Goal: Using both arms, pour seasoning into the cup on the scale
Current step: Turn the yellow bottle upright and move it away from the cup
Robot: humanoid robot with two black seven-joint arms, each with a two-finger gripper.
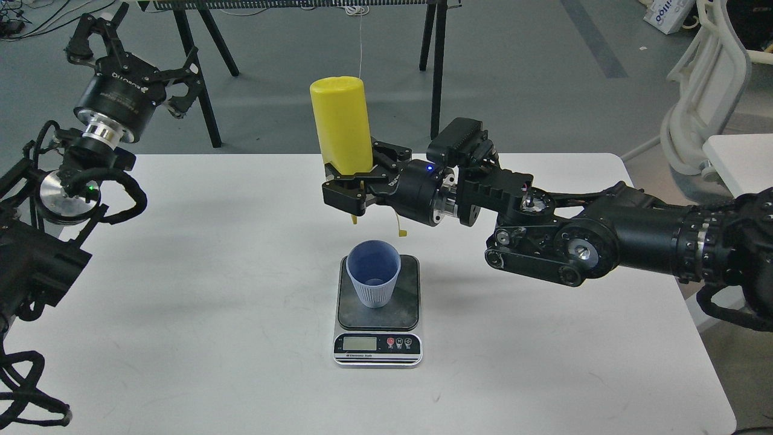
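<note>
1. Hanging upside down over the counter (181, 272), the seasoning (342, 124) is clamped in the right gripper (345, 192), nozzle pointing down, flat base up.
2. That right gripper has its black fingers (338, 196) closed round the bottle's lower, neck end; the right arm (604, 235) reaches in from the right edge, high across the counter.
3. Nozzle tip sits above the cup (374, 273), a little behind its rim and clear of it; the small tethered cap (401, 230) dangles just beside the nozzle.
4. Cup stands upright on the dark plate of the scale (378, 308), towards the plate's back half. I cannot tell if anything lies in its bottom.
5. Scale sits mid-counter, silver strip with display and buttons facing the near edge.
6. Left gripper (130, 63) is up at the far left, well apart from bottle and cup, fingers spread wide and holding nothing.
7. Left arm (66, 181) rises from the left edge, cables looping round it.
</note>
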